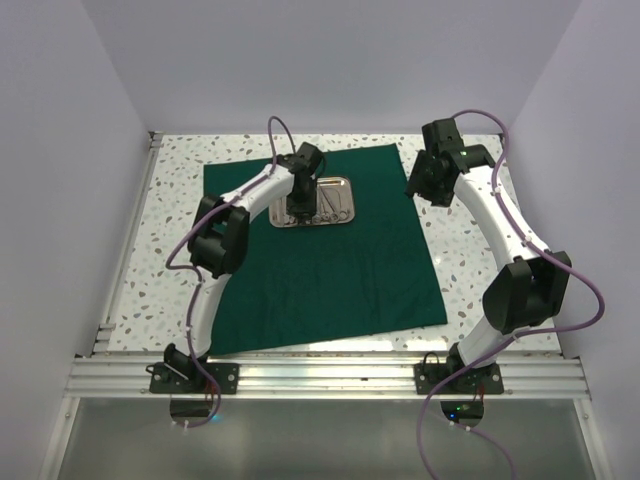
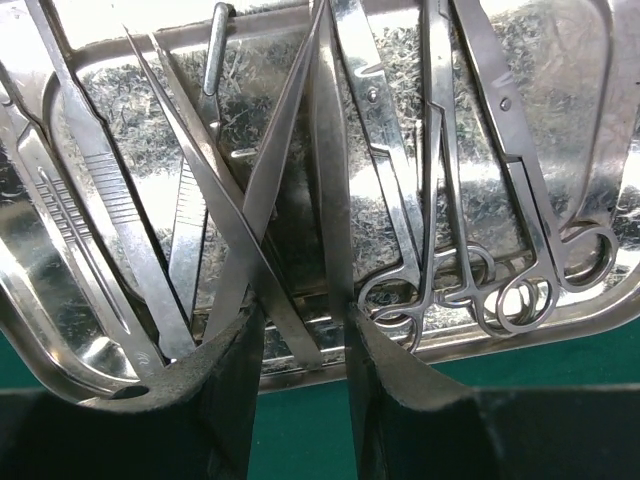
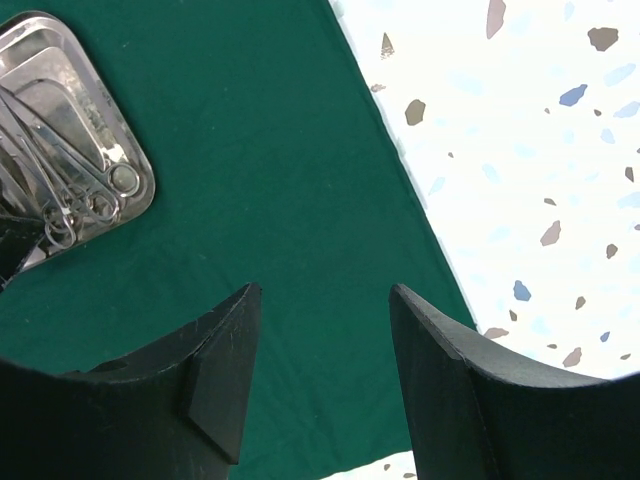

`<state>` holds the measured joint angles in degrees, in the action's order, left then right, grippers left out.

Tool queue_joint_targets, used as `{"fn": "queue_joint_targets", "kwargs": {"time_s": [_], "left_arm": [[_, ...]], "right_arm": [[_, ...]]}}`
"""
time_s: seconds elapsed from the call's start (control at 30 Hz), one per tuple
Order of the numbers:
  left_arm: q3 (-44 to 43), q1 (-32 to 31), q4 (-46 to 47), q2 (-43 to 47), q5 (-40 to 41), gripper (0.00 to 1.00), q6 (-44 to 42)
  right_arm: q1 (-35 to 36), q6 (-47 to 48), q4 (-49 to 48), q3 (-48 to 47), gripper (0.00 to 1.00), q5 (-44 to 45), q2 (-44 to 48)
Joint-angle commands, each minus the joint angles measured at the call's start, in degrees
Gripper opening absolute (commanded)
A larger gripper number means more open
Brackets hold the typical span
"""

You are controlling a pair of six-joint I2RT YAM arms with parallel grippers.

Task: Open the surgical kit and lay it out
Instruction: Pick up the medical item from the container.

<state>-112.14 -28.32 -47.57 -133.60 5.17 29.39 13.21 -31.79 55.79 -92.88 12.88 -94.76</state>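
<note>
Steel instrument point(image 2: 332, 220): crossed among others in tray point(image 2: 600, 330); lifting could snag and drag neighbours.
Left claw point(image 2: 302, 320): part open, straddling it, not clamped.
Right claw point(image 3: 325, 300): open, empty.

Right claw point(image 3: 325, 292) over dark green cloth point(image 3: 250, 150), fingers parted, mostly cloth seen in the gap. Up and left of claw: steel tray point(image 3: 97, 107) lying on cloth, partly cut off by frame edge, ring-handled instruments point(image 3: 85, 195) inside. Right of claw: cloth edge running diagonally, white speckled desk point(image 3: 520, 150) beyond it. Right finger overlapping that edge.
</note>
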Motion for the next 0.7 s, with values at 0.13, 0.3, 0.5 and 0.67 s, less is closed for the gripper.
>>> {"fn": "queue_joint_targets", "kwargs": {"time_s": [0.13, 0.3, 0.5, 0.67], "left_arm": [[1.2, 0.0, -0.7, -1.8, 1.7, 0.36, 1.5], [3.7, 0.5, 0.0, -1.9, -1.8, 0.05, 1.6], [3.1, 1.9, 0.5, 1.3, -8.6, 0.00, 1.7], [0.3, 4.5, 2.2, 5.1, -20.4, 0.00, 3.7]], "right_arm": [[-0.2, 1.2, 0.4, -0.8, 0.58, 1.3, 0.0], [-0.4, 1.5, 0.2, -0.3, 0.58, 1.5, 0.0], [-0.5, 1.6, 0.6, -0.5, 0.58, 1.5, -0.8], [-0.6, 1.3, 0.9, -1.3, 0.57, 0.9, -1.3]]}}
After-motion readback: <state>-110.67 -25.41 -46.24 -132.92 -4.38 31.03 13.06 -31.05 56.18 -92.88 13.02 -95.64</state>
